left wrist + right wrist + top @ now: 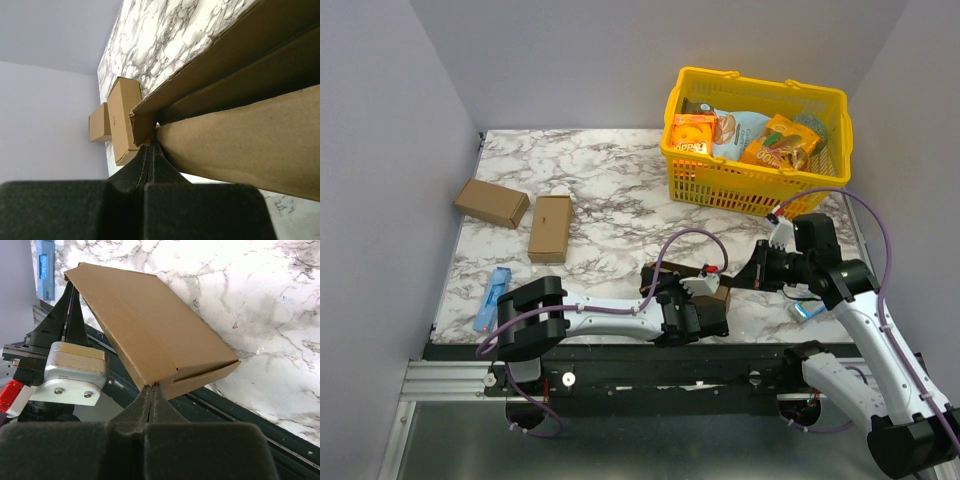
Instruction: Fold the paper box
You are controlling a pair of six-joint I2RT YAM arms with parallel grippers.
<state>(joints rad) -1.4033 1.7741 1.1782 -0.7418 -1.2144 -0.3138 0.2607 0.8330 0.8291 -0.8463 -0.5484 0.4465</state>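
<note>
Although the arms hide most of the paper box (720,298) at the lower centre of the overhead view, you can judge that its long axis runs left to right, from the left gripper (653,279) to the right gripper (738,285). In the left wrist view, the fingers (165,180) pinch one corner. In the right wrist view, that gripper nips the opposite edge. The box is tilted and lifted, and it gapes at lower right. You seem near the end: next, press this gap closed.
</note>
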